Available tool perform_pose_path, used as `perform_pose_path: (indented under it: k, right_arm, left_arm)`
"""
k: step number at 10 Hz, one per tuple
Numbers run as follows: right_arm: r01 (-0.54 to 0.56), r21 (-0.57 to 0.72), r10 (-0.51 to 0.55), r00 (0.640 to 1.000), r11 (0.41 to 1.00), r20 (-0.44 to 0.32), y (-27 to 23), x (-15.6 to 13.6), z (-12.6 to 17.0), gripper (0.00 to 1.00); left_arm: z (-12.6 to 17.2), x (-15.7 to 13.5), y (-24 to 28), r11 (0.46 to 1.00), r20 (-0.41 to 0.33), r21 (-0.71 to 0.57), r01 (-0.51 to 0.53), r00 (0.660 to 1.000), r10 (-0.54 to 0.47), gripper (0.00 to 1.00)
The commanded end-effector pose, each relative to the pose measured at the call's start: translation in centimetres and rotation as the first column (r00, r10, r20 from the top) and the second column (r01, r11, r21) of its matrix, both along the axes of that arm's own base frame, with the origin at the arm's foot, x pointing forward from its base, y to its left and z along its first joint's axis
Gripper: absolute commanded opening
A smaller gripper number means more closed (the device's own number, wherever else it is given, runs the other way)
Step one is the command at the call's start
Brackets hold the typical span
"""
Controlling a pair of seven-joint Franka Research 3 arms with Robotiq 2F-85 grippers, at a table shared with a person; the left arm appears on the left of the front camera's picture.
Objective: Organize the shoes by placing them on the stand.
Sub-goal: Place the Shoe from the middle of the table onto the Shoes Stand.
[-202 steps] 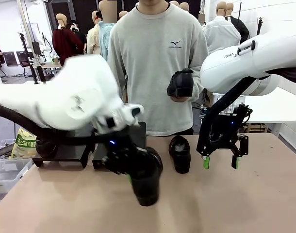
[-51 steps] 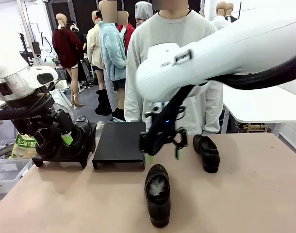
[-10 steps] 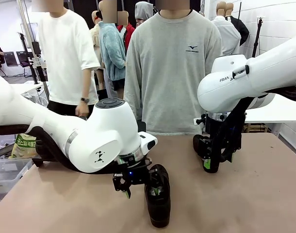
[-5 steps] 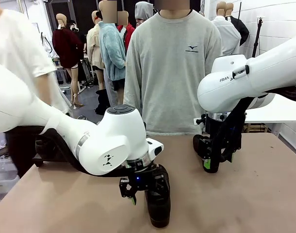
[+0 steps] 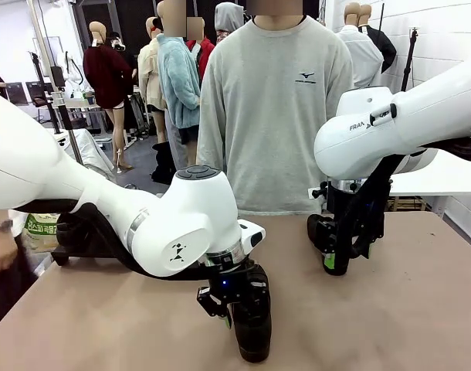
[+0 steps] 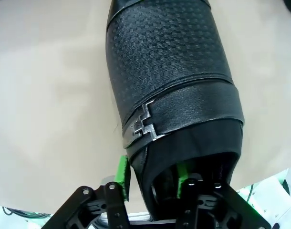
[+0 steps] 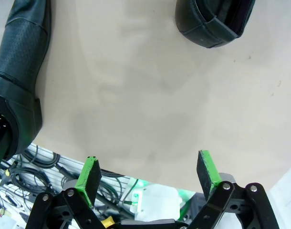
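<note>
Straddling shoe collar w/ L fingers (pinch unclear); R fingers spread.

Black embossed leather shoe, smooth matt beige table

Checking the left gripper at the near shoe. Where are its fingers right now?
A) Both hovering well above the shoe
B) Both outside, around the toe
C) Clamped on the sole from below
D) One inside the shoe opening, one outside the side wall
D: in the left wrist view, the left gripper has one green pad inside the opening of the near shoe and the other pad outside its side wall.
</note>
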State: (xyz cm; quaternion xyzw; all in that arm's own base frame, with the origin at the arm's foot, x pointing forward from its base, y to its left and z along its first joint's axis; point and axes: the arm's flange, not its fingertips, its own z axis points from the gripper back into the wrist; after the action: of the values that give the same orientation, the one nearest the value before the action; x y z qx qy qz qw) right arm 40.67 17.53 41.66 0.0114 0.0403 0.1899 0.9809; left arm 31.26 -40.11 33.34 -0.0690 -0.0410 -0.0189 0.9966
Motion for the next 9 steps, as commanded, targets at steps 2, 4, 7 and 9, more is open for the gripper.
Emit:
perform_pose_path:
  k: [2, 4, 7, 9]
  right_arm:
    - [-0.01, -0.014, 0.009, 1.0, 1.0, -0.005, 0.0, 0.3, 0.2, 1.0]
    - [-0.01, -0.014, 0.009, 1.0, 1.0, -0.005, 0.0, 0.3, 0.2, 1.0]
    - [-0.01, -0.014, 0.009, 1.0, 1.0, -0.005, 0.0, 0.3, 0.2, 1.0]
    - [-0.01, -0.014, 0.009, 1.0, 1.0, -0.005, 0.0, 0.3, 0.2, 1.0]
  left_arm:
    - [0.5, 0.0, -0.3, 0.999, -0.02, 0.027, -0.033, 0.999, 0.034, 0.0]
    - [0.8, -0.2, 0.0, 0.999, -0.028, 0.028, -0.03, 0.999, 0.03, 0.0]
    - [2.2, -0.8, 0.2, 1.0, -0.066, 0.008, -0.01, 0.998, 0.011, 0.0]
    - [7.5, -1.4, 2.7, 0.993, -0.026, -0.116, -0.011, 1.0, 0.008, 0.0]
